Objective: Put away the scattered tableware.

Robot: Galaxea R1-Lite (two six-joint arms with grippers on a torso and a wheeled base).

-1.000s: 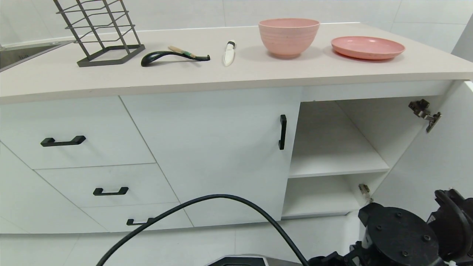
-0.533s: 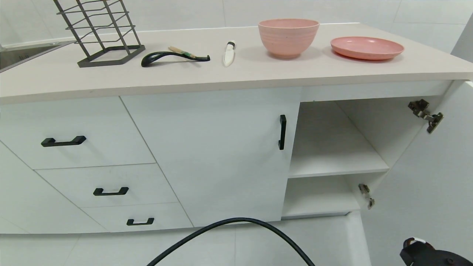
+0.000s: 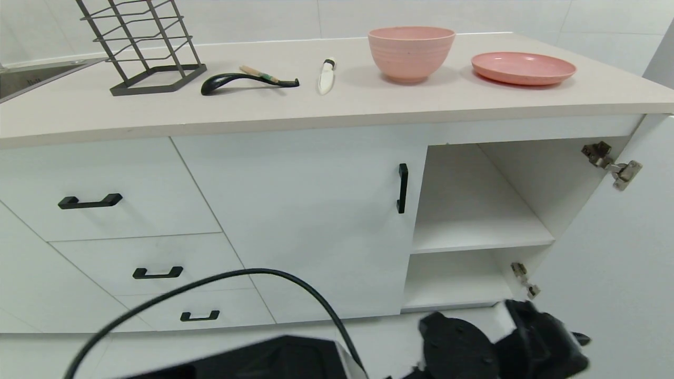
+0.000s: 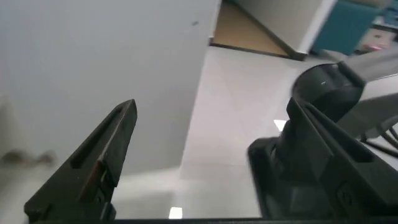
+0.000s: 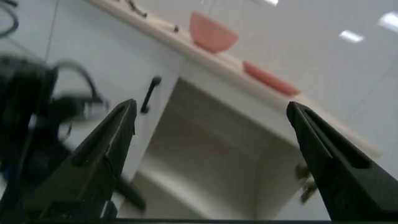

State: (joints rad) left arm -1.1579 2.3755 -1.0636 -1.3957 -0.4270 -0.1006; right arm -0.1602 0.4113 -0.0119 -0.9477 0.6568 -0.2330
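Observation:
On the countertop lie a black spoon, a wooden-handled utensil and a white knife. A pink bowl and a pink plate stand to their right. My right gripper is open and empty, low in front of the open cabinet, facing the bowl and plate. My left gripper is also open and empty, beside a white panel above the floor.
A black wire rack stands at the counter's left, by a sink. The right-hand cabinet has two bare shelves; its door hangs wide open. Several drawers with black handles are on the left.
The left arm dropped to the lower right corner of the head view, then came back lower centre-right. The cabinet door has swung a little wider. The black cable has shifted left.

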